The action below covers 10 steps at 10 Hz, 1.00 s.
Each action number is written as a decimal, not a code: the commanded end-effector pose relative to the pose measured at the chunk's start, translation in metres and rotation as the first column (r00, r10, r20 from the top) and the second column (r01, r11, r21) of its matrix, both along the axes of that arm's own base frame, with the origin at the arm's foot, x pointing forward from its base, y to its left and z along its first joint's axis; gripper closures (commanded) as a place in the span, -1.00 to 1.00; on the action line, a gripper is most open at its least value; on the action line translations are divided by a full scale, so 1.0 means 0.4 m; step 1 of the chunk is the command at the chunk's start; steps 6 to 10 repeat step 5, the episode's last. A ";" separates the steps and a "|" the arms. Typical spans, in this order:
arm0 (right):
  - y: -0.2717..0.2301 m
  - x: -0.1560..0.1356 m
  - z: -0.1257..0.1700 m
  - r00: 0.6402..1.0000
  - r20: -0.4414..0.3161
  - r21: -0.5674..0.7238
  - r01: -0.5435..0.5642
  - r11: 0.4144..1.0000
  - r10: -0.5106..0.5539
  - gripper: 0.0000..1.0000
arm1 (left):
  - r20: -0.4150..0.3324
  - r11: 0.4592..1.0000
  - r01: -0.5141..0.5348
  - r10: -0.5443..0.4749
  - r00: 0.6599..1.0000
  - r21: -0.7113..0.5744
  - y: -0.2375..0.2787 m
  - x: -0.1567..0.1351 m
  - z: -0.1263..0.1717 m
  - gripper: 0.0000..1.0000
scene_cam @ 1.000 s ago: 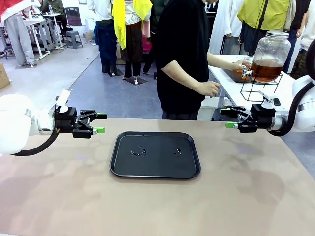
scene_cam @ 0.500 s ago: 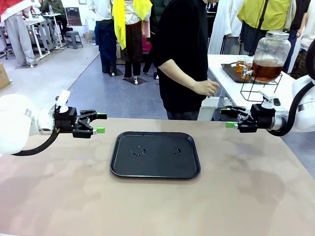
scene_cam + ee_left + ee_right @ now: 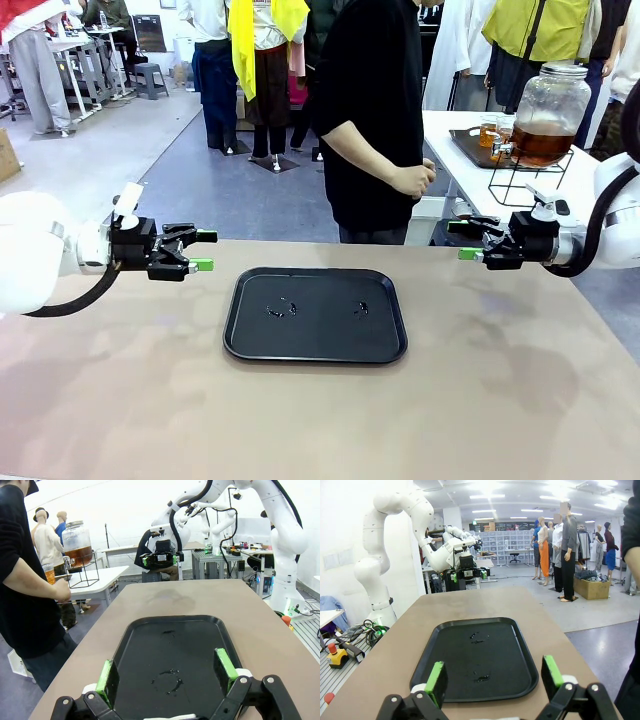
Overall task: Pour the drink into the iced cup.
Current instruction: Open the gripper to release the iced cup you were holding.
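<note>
Evidently the pour has not begun on my side: I hold both arms idle, either side of the black tray [image 3: 315, 315] on the table [image 3: 320, 420]. Left tool [image 3: 205, 251] sits just off the tray's left edge, fingers apart, nothing between them. Right tool [image 3: 462, 240] hangs off the tray's right far corner, likewise spread and empty.

The drink [image 3: 541, 145] is in the glass jar [image 3: 549, 105] on a wire stand [image 3: 530, 180], on a white side table well beyond the tray's right far corner. A cup [image 3: 489, 131] with amber liquid stands on a dark tray just beside the jar's tap; whether it holds ice I cannot tell. The person [image 3: 375, 110] stands past the tray's far edge, one hand [image 3: 415, 180] drawn in at the waist.

Tray carries a few wet smears [image 3: 167, 672] and no cup.

Judgement: step in hand is waiting for a cup to reach the tray. Next move calls for a cup within reach and steady; jar looks too far off for either arm. Person's body stands between the tray and the side table.
</note>
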State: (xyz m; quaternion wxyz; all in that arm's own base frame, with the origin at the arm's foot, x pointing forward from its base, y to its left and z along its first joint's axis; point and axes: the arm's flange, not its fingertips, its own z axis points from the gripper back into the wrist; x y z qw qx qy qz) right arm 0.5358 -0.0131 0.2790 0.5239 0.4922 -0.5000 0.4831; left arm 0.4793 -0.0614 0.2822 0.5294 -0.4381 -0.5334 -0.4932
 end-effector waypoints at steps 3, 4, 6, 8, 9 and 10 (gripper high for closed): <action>-0.001 0.005 0.008 1.000 0.003 -0.002 -0.001 1.000 0.001 -1.00 | 0.014 1.000 -0.005 0.006 1.000 -0.008 -0.004 0.002 0.004 -1.00; -0.001 0.005 0.008 1.000 0.003 -0.002 -0.001 1.000 0.001 -1.00 | 0.014 1.000 -0.005 0.006 1.000 -0.008 -0.004 0.002 0.004 -1.00; -0.001 0.005 0.008 1.000 0.003 -0.002 -0.001 1.000 0.001 -1.00 | 0.014 1.000 -0.005 0.006 1.000 -0.008 -0.004 0.002 0.004 -1.00; -0.001 0.005 0.008 1.000 0.003 -0.002 -0.001 1.000 0.001 -1.00 | 0.014 1.000 -0.005 0.006 1.000 -0.008 -0.004 0.002 0.004 -1.00; -0.001 0.005 0.008 1.000 0.003 -0.002 -0.001 1.000 0.001 -1.00 | 0.014 1.000 -0.005 0.006 1.000 -0.008 -0.004 0.002 0.004 -1.00; -0.001 0.005 0.008 1.000 0.003 -0.002 -0.001 1.000 0.001 -1.00 | 0.014 1.000 -0.005 0.006 1.000 -0.008 -0.004 0.002 0.004 -1.00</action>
